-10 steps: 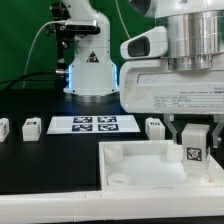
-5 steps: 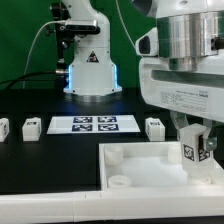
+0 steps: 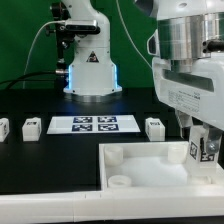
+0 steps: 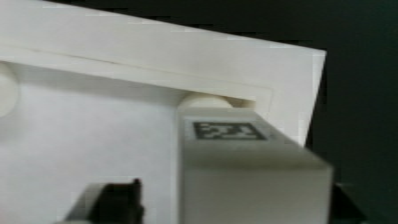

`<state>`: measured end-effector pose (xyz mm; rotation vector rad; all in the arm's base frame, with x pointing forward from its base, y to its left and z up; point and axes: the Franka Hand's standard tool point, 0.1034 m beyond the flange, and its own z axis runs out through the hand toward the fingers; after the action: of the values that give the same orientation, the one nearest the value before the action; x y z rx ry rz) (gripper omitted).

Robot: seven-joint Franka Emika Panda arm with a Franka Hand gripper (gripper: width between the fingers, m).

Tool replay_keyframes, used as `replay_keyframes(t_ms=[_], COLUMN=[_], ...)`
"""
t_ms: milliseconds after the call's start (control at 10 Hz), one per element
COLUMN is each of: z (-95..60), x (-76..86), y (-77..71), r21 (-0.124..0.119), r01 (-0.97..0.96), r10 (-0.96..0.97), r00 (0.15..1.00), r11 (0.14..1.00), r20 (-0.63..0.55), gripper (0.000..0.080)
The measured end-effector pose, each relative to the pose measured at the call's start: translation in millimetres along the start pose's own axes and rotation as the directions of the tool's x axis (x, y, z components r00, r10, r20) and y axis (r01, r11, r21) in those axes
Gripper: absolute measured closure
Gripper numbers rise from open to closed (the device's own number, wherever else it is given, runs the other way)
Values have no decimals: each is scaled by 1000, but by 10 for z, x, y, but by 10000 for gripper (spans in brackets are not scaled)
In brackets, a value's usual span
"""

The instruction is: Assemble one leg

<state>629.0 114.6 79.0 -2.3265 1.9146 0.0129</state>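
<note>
Leg clamped between the fingers of gripper, over tray corner near desk edge on the exterior view's right. Likely light, rigid, slick plastic; pinch flat sides squarely.

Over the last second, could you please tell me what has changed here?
The gripper, shut on the leg, turned it nearly in place, over the tray. The tray, marker board and three loose legs stayed put.
</note>
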Motion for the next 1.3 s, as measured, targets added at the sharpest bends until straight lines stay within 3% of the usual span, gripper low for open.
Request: replay_keyframes(t_ms=[100,200,400,700,900,1000,1200,1300], z=[2,4,9,13,12,12,12,12], x=[0,-5,0,-13,0,0,5,5], y=[1,0,10,14,14,14,14,14], r21=[0,1,-7,-8,-8,-7,-13,-13], r01=[58,66,274,571,762,801,921,941], r10=[-58,-66,-274,-571,-762,-801,-921,-941], r00=[998,998,962,821,647,599,389,339], r11=[998,998,962,821,647,599,388,339], r20=[0,0,2,4,5,6,5,6], gripper=[208,208,153,150,150,150,150,150])
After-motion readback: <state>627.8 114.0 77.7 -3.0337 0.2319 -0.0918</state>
